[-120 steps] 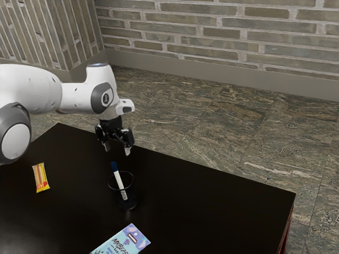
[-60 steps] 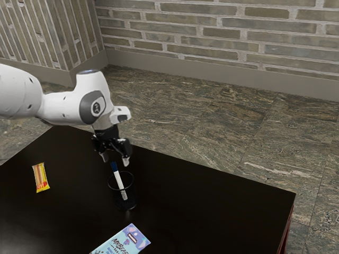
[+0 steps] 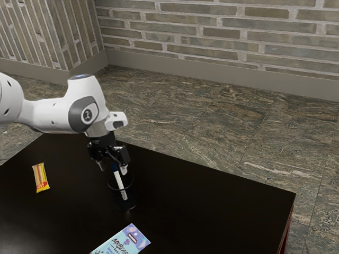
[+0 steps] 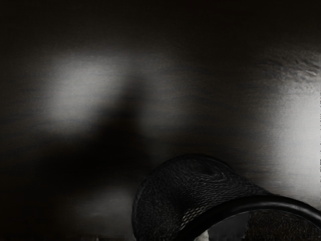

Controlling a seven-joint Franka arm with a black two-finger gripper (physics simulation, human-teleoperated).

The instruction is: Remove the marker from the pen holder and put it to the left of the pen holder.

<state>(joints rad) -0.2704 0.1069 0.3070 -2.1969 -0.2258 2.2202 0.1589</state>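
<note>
Your fingers (image 3: 124,170) stand open. Pinch marker (image 3: 119,181) below blue cap (image 3: 114,166): likely light, stiff, slick; cap could pull off.

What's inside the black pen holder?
A white marker with a blue end leans inside the black mesh pen holder. Its dark wall hides the bottom, so I can't tell what's there.

Glossy black table (image 3: 212,211): black mesh pen holder (image 3: 131,198) upright, yellow-red packet (image 3: 40,178), pale blue printed packet (image 3: 123,242), all apart.
</note>
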